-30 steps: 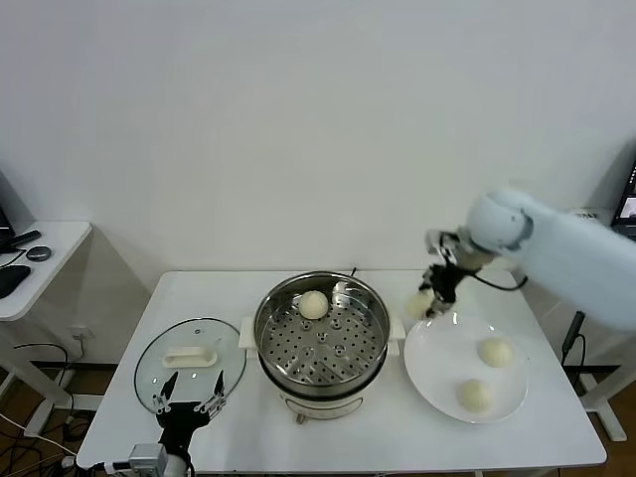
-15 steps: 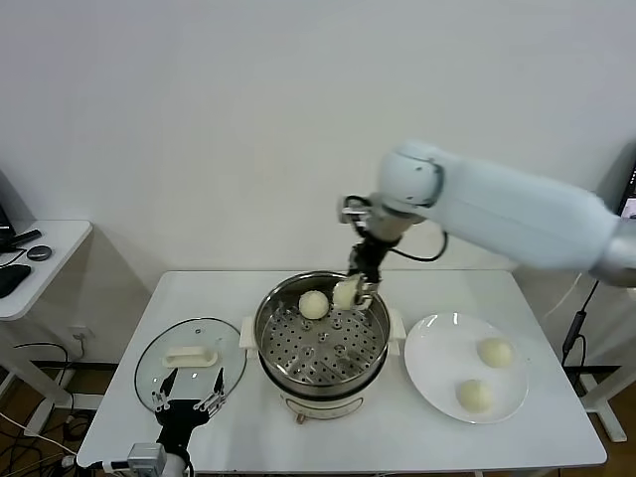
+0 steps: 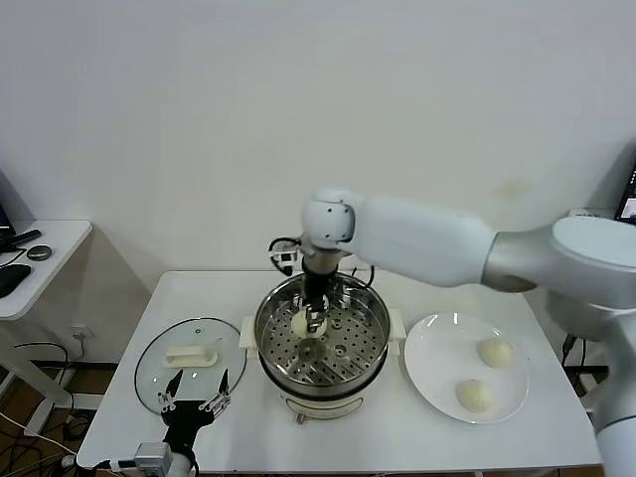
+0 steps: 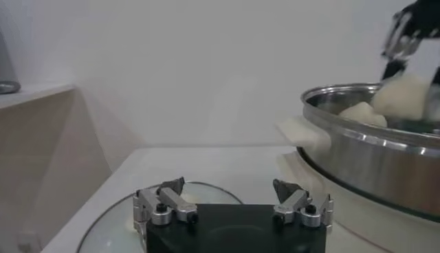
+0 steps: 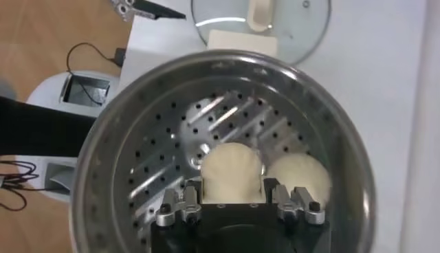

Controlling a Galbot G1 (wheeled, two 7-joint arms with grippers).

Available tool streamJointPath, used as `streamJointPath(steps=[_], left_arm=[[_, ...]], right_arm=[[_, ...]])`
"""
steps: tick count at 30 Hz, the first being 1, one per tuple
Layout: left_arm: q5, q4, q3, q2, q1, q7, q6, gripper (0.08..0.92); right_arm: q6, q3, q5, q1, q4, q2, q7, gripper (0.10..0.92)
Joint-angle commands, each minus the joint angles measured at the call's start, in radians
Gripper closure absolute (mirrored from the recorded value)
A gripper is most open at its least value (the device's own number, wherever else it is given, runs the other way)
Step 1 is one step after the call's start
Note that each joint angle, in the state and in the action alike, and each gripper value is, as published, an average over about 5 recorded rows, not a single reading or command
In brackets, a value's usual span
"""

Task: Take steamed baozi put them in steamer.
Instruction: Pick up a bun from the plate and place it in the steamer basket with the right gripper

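Baozi (image 5: 232, 172) in right gripper (image 5: 234, 203), above steamer (image 5: 124, 137) tray.

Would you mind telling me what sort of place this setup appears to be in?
Probably a lab or test room staged as a kitchen corner: a plain white table against a bare white wall, holding only a steamer, its glass lid and a plate of baozi, with a desk alongside.
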Motion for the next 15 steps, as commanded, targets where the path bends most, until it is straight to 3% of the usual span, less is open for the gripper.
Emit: streamJointPath(steps=[1, 11, 15], left_arm=[[-0.001, -0.006, -0.002, 0.002, 0.002, -0.001, 0.000, 0.177], [0.000, -0.018, -0.001, 0.000, 0.008, 0.000, 0.000, 0.177], [0.000, -0.018, -0.003, -0.001, 0.008, 0.000, 0.000, 0.177]], right_arm=[[-0.015, 0.005, -0.021, -0.075, -0.069, 0.109, 0.025, 0.501], [-0.015, 0.012, -0.044, -0.082, -0.078, 0.126, 0.033, 0.499], [-0.015, 0.020, -0.042, -0.088, -0.073, 0.125, 0.042, 0.445]])
